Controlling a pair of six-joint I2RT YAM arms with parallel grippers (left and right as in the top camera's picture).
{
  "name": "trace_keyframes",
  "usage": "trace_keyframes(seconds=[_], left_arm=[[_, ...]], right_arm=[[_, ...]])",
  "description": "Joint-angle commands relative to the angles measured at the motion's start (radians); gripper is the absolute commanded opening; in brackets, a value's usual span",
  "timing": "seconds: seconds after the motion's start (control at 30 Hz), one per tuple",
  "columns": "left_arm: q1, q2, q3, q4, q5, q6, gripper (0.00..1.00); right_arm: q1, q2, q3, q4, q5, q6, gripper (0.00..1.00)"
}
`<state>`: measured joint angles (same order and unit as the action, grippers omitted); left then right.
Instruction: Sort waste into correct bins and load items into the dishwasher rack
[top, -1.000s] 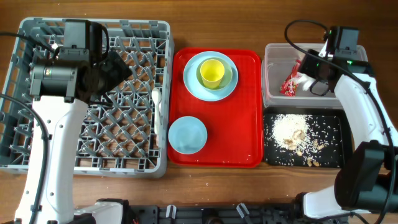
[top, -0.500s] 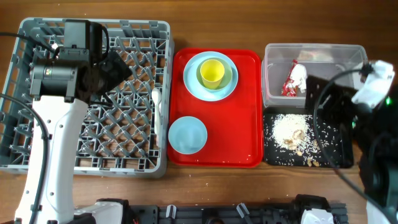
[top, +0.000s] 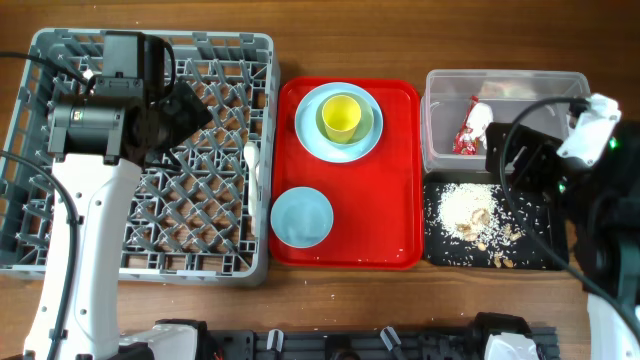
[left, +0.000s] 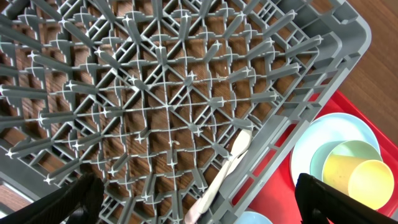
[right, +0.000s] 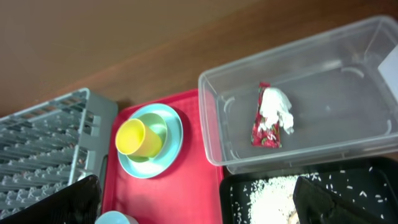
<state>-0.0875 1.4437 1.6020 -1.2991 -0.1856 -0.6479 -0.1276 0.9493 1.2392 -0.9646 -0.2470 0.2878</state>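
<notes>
The grey dishwasher rack (top: 60, 215) holds a white spoon (top: 252, 165), which also shows in the left wrist view (left: 231, 163). My left gripper (top: 178, 115) hangs open and empty over the rack (left: 155, 93). On the red tray, a light blue plate (top: 308, 135) carries a pale green bowl (top: 367, 125) with a yellow-green cup (top: 340, 116) inside. A light blue bowl (top: 301, 217) sits in front. The clear tub (top: 500, 85) holds the red wrapper (top: 463, 138) and white tissue (top: 481, 117). Rice scraps (top: 468, 210) lie in the black tray (top: 545, 215). My right gripper (top: 512, 160) is open, above the two bins. The fork is out of view.
The red serving tray (top: 395, 200) sits between the rack and the bins. In the right wrist view the tub (right: 348, 68), wrapper (right: 265, 127), tissue (right: 277, 104), cup (right: 137, 138) and black tray (right: 329, 180) lie below. Bare wood runs along the far edge.
My right arm has drawn back from over the clear tub toward the right and front. The wrapper and tissue stay in the tub. The left arm has not moved.
</notes>
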Motion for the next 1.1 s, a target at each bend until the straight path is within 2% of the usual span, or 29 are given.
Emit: trace_keyframes(seconds=[0.0, 0.23, 0.3, 0.33, 0.4, 0.43, 0.47, 0.53, 0.6, 0.67, 0.7, 0.73, 0.77, 0.83, 0.9, 1.0, 1.07], left_arm=[[0.005, -0.001, 0.007, 0.0, -0.002, 0.013, 1.0], [0.005, -0.001, 0.007, 0.035, 0.009, 0.012, 1.0], [0.005, -0.001, 0.007, 0.032, 0.071, 0.013, 1.0], [0.005, -0.001, 0.007, 0.014, 0.128, 0.013, 0.76], [0.005, -0.001, 0.007, 0.009, 0.172, 0.013, 0.4], [0.005, -0.001, 0.007, -0.001, 0.203, 0.013, 0.11], [-0.003, -0.001, 0.007, -0.019, 0.239, 0.037, 0.04], [-0.05, -0.001, 0.007, -0.076, 0.245, 0.077, 0.04], [-0.165, -0.001, -0.034, -0.116, 0.245, 0.076, 0.04], [-0.3, 0.0, -0.105, -0.065, 0.244, 0.076, 0.04], [-0.369, 0.002, -0.145, -0.012, 0.244, 0.076, 0.12], [-0.425, 0.005, -0.176, 0.039, 0.241, 0.076, 0.35], [-0.487, 0.013, -0.19, 0.067, 0.241, 0.075, 0.42], [-0.534, 0.015, -0.19, 0.109, 0.234, 0.065, 0.34], [-0.575, 0.017, -0.193, 0.125, 0.166, 0.064, 0.35], [-0.632, 0.027, -0.236, 0.164, 0.162, 0.047, 0.37], [-0.685, 0.032, -0.304, 0.23, 0.162, 0.031, 0.53]], right_arm=[[-0.003, 0.087, 0.0, 0.002, -0.017, 0.003, 1.0], [-0.003, 0.39, 0.0, 0.011, -0.017, 0.003, 1.0], [-0.003, 0.495, 0.0, 0.025, -0.017, 0.003, 1.0], [-0.003, 0.533, 0.0, 0.038, -0.016, 0.003, 1.0], [-0.003, 0.612, 0.0, 0.079, -0.017, 0.003, 1.0], [-0.003, 0.654, 0.0, 0.11, -0.017, 0.003, 1.0], [-0.003, 0.696, 0.0, 0.151, -0.017, 0.003, 1.0], [-0.003, 0.747, 0.0, 0.213, -0.017, 0.003, 1.0], [-0.003, 0.787, -0.001, 0.278, -0.017, 0.003, 1.0], [-0.003, 0.801, -0.001, 0.308, -0.017, 0.003, 1.0], [-0.003, 0.801, -0.001, 0.32, -0.017, 0.003, 1.0], [-0.003, 0.801, -0.001, 0.327, -0.017, 0.003, 1.0], [-0.003, 0.801, -0.001, 0.328, -0.016, 0.003, 1.0], [-0.003, 0.801, -0.001, 0.328, -0.017, 0.003, 1.0], [-0.003, 0.801, -0.001, 0.328, -0.017, 0.003, 1.0], [-0.003, 0.801, -0.001, 0.328, -0.017, 0.003, 1.0], [-0.003, 0.801, -0.001, 0.328, -0.017, 0.003, 1.0]])
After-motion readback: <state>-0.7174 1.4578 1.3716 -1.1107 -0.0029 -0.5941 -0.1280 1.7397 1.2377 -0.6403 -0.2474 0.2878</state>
